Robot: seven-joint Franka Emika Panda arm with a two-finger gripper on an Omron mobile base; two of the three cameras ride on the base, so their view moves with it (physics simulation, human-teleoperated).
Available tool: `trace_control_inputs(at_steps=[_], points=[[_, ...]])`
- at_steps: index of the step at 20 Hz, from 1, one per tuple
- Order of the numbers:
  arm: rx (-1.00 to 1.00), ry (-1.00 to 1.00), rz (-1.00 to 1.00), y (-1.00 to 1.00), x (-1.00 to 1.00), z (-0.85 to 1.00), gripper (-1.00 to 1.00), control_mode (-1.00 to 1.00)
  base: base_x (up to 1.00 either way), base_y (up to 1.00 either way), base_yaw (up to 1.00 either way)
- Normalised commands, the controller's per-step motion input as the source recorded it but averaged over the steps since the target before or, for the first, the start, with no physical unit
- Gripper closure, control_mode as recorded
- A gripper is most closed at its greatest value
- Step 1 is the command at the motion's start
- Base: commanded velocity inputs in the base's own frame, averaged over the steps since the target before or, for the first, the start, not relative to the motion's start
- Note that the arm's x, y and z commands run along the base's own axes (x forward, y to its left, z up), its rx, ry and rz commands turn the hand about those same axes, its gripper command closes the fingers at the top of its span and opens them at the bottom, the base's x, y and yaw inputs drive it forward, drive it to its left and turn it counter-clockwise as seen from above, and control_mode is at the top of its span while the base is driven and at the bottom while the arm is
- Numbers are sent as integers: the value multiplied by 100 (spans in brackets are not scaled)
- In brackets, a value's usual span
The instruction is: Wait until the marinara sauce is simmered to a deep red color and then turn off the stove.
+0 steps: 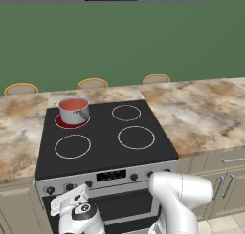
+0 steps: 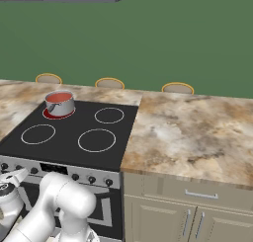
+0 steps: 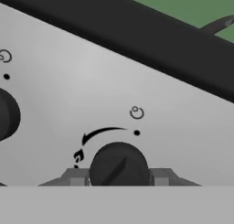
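- The jaws stand spread on either side of a black knob on the stove's silver front panel; their grey tips sit just beside the knob's left and right edges, and I cannot tell whether they touch it
- The knob's slot runs on a slant, and a curved black arrow with a small flame mark arcs over its upper left
- A second black knob shows at the left edge of the hand view
- In the left base view the hand is low at the stove's front edge, toward its left corner, against the knob row
- The marinara sauce is a smooth orange-red disc in a steel saucepan on the back left burner, whose ring glows red beneath it
- The saucepan's short handle points toward the stove's front
- The other three burners are plain white rings
- A marbled counter flanks the stove on both sides
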Motion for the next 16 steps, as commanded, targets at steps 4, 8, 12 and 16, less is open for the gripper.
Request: trace_control_inputs(at_steps=[4, 8, 12, 16], points=[[0, 0, 0, 0, 0, 0, 100, -100, 0, 0, 0], [0, 0, 0, 0, 0, 0, 100, -100, 0, 0, 0], [0, 0, 0, 0, 0, 0, 100, -100, 0, 0, 0], [0, 0, 0, 0, 0, 0, 100, -100, 0, 0, 0]])
